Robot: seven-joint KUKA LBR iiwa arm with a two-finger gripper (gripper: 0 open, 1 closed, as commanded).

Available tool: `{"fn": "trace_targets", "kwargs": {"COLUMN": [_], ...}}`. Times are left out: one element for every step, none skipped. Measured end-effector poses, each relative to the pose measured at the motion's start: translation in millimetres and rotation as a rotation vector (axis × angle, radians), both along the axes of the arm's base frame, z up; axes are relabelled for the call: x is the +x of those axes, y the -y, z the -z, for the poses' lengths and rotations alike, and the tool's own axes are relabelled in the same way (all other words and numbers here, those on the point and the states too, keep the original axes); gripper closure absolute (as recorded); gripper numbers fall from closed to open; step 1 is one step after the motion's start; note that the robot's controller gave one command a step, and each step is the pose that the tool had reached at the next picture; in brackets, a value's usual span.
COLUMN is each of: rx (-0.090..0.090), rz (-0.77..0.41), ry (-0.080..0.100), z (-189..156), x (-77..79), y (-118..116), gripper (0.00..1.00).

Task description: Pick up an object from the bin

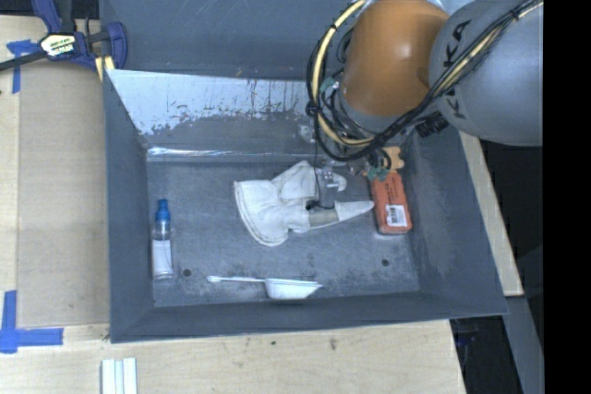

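The gripper (323,197) sits low at the right edge of a crumpled white cloth (270,209), which lies mid-floor in the bin (231,32) (whether the gripper is released or clenched, I cannot tell). The cloth looks light, soft and limp, likely to bunch rather than slip. A raised fold near its thick middle seems the best hold. An orange block (391,203) lies just beside it.

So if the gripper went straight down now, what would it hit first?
Probably the crumpled white cloth in the middle of the bin: the gripper sits over its right part. Whether they already touch is unclear.
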State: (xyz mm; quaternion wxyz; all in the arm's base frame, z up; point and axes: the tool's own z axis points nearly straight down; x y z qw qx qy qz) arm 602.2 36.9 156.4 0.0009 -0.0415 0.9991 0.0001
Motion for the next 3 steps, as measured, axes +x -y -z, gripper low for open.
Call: {"fn": "trace_targets", "kwargs": {"rx": [0.000,0.000,-0.001], "rz": [-0.078,-0.078,-0.143], "ry": [0.001,0.001,0.005], "z": [74.3,74.4,-84.1], "x": [10.5,10.5,1.6], "y": [-7.7,-7.7,9.1], "gripper": [1.00,1.00,1.00]}}
